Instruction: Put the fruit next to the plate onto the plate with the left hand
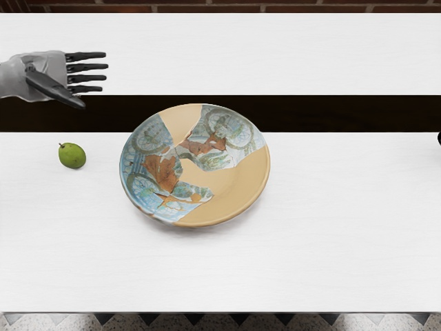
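**Left hand open, fruit lying off the plate**

We see the four dark fingers [87,67] of the left hand [60,74] stretched out straight and slightly apart, pointing toward the picture's right. The thumb [56,92] angles down and to the right beneath them. They hold nothing. The grey palm and wrist run back to the left edge, and the hand shows over the far white surface [275,55].

Below the hand and well apart from it, the small green fruit [72,156] sits on the near white table [310,262], its short stem up. It is near the left rim of the plate [244,187] but not touching it. The plate is wide and round, tan with blue, green and orange patterned patches, and carries nothing. A dark gap [344,114] separates the two white surfaces.
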